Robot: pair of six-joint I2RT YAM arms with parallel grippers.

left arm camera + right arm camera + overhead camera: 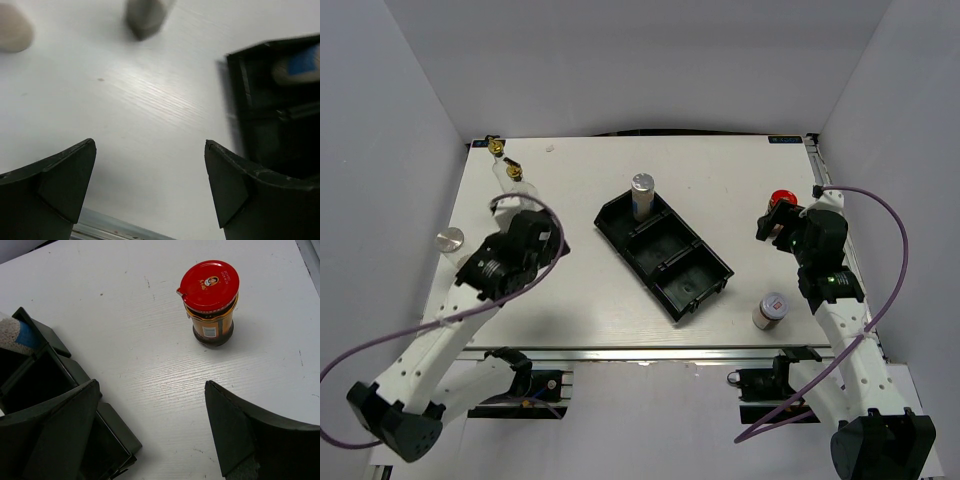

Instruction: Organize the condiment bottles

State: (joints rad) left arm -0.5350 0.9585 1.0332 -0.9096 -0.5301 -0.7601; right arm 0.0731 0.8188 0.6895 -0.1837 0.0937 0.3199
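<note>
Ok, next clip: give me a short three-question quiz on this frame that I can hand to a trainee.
1. True or false: a silver-capped shaker stands in an end compartment of the black tray.
2. The red-capped jar is: A) inside the tray; B) upright on the table, ahead of the open right hand; C) lying on its side.
3. How many tray compartments hold nothing?
Key: 1 true; 2 B; 3 two.
</note>
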